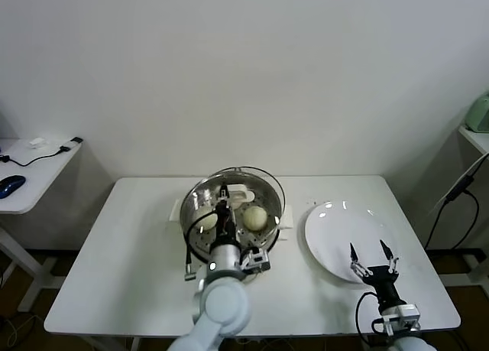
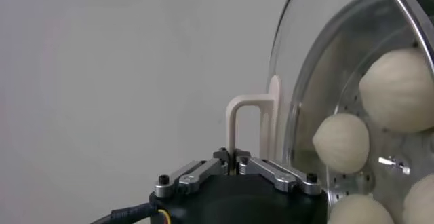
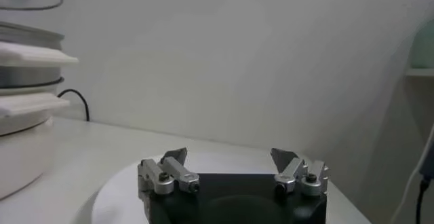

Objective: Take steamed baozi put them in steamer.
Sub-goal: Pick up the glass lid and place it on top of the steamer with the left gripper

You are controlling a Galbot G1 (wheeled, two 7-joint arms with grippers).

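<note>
The steamer (image 1: 197,202) stands at the middle of the white table. Two baozi (image 1: 255,216) show in it in the head view. In the left wrist view several baozi (image 2: 342,142) lie on its perforated tray (image 2: 352,103), seen through the glass lid. My left gripper (image 1: 224,194) is over the steamer, shut on the white handle (image 2: 239,120) of the round glass lid (image 2: 298,56), which it holds over the pot. My right gripper (image 1: 370,251) is open and empty, low over the near edge of the flat white plate (image 1: 336,225). It also shows in the right wrist view (image 3: 229,156).
The plate carries nothing and lies right of the steamer (image 3: 20,76). A side table (image 1: 30,175) with a dark mouse and a cable stands at the far left. A shelf with a green object (image 1: 480,112) and a hanging cable are at the far right.
</note>
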